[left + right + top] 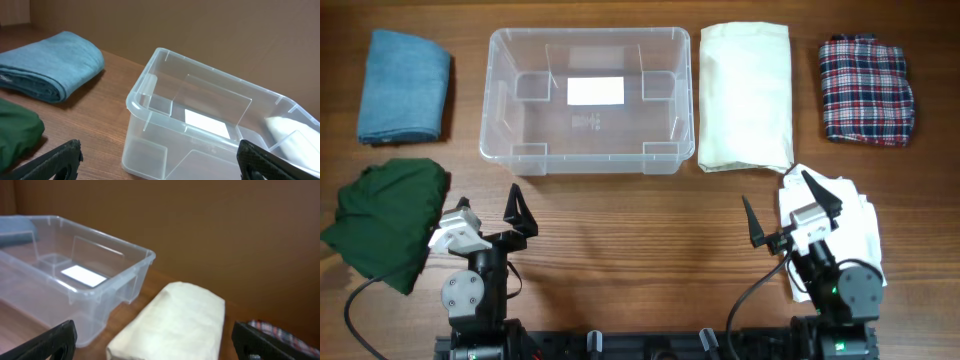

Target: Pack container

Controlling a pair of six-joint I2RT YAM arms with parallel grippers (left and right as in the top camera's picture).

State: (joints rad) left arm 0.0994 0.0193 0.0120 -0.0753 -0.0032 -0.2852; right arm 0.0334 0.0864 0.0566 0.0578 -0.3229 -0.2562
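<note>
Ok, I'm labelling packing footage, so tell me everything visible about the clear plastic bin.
The clear rectangular plastic bin has rounded corners, a thick rim and a white label on its bottom. It stands upright, lidless and empty, on the wooden table, between a folded blue cloth and a folded cream cloth.

A folded blue towel (404, 86) lies at the far left of the wooden counter (640, 230). Nearer, and just apart from it, a dark green garment (388, 222) sits crumpled. Right of centre lies a long cream fabric (744, 96), neatly folded. Beyond it, at the far right, is a folded plaid cloth (865, 90) in red, navy and white. A rumpled white cloth (840, 225) lies near the cream fabric's near corner.
</note>
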